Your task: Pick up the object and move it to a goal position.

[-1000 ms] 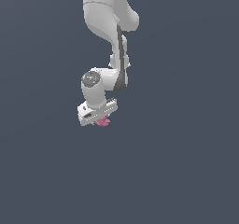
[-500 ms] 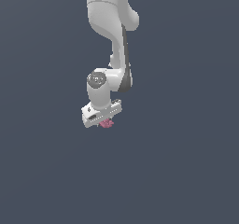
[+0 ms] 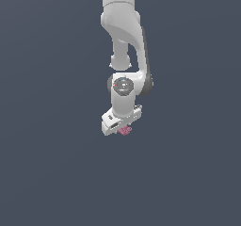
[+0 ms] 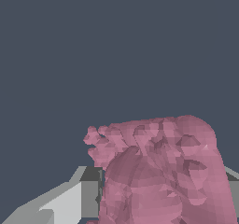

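Observation:
The object (image 3: 125, 131) is a small pink lumpy piece peeking out under the white hand of the arm in the exterior view. My gripper (image 3: 123, 130) is shut on it, holding it off the ground. In the wrist view the object (image 4: 163, 171) fills the lower middle of the picture, pink and knobbly, with a grey finger (image 4: 88, 190) pressed against one side; the other finger is mostly hidden behind it.
The white arm (image 3: 123, 41) reaches down from the top of the exterior view. Around it there is only a plain dark grey-blue ground (image 3: 47, 164), with no other objects or markers in sight.
The arm has carried the object toward the exterior view's right and slightly downward. The gripper stays shut on it throughout.

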`<action>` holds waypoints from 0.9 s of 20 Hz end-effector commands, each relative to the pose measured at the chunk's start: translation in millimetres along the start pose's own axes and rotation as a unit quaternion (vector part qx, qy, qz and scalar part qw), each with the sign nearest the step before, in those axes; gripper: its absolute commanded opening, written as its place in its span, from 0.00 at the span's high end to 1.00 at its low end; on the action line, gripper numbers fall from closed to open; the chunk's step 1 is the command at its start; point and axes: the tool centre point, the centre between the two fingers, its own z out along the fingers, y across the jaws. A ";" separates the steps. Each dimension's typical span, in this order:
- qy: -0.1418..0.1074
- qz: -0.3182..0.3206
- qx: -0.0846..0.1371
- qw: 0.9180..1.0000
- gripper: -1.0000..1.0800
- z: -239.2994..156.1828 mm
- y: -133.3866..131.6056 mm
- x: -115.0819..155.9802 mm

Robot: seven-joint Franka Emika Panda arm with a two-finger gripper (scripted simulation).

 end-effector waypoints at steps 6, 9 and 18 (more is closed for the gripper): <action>0.000 0.001 0.000 1.000 1.00 -10.3 -47.6 70.7; 0.000 0.001 0.000 1.000 1.00 -13.6 -63.0 95.0; 0.000 0.001 0.000 1.000 1.00 -21.4 -97.8 151.0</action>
